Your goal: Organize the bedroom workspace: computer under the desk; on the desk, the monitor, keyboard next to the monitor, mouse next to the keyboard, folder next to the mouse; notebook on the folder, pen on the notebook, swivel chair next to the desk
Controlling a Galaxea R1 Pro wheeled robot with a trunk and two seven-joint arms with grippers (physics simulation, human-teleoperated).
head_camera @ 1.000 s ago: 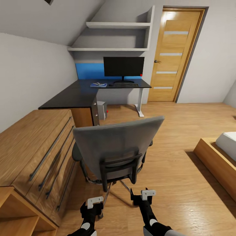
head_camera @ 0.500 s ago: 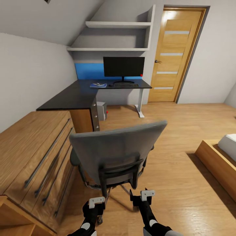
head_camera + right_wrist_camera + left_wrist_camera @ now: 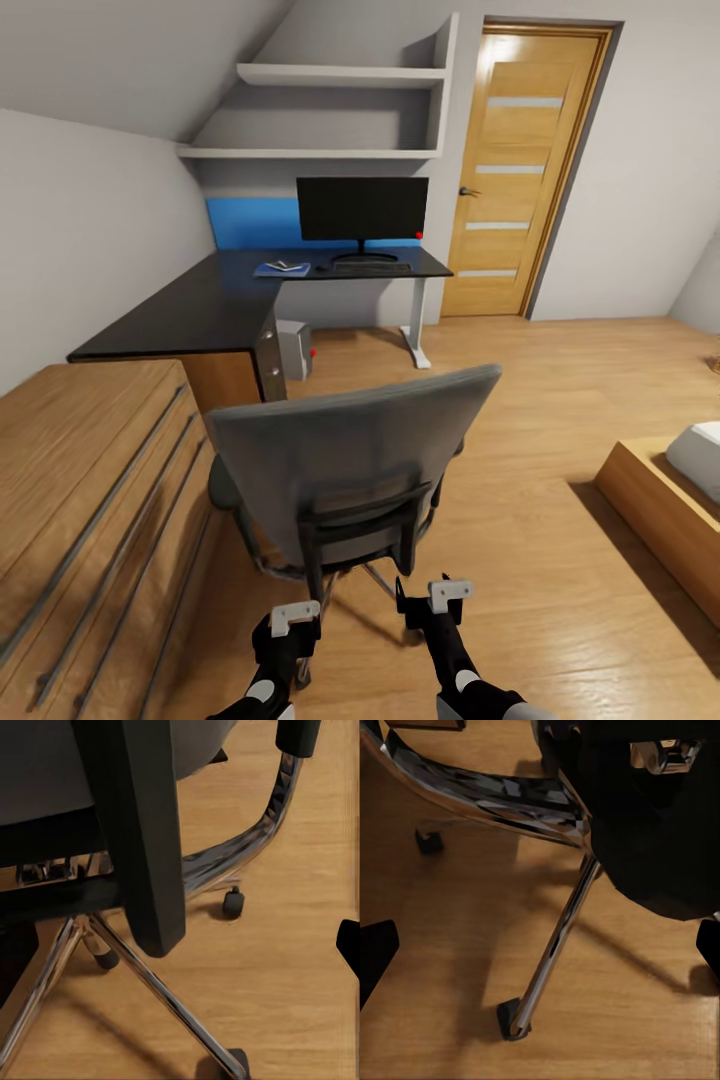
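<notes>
The grey swivel chair (image 3: pixel 345 465) stands with its back to me, just beyond my two grippers. My left gripper (image 3: pixel 290 622) and right gripper (image 3: pixel 436 598) hang low behind it, both open and empty. The chair's chrome leg (image 3: pixel 551 949) and castor (image 3: pixel 232 902) show close up in the wrist views. Farther off, the black L-shaped desk (image 3: pixel 190 315) carries the monitor (image 3: pixel 362 208), the keyboard (image 3: pixel 372 267), the mouse (image 3: pixel 323 267) and the blue folder (image 3: pixel 281 269) with a small dark notebook (image 3: pixel 284 265) on it. The pen is too small to make out. The computer (image 3: pixel 293 348) sits under the desk.
A light wooden cabinet (image 3: pixel 80 500) with long handles runs along the left, close beside the chair. A wooden door (image 3: pixel 515 170) is at the back right, and a bed's wooden frame (image 3: pixel 665 515) is at the right. Open wood floor lies between chair and desk.
The whole view has advanced toward the desk and swung a little. The chair keeps its place just ahead of my grippers, so it has rolled closer to the desk.
</notes>
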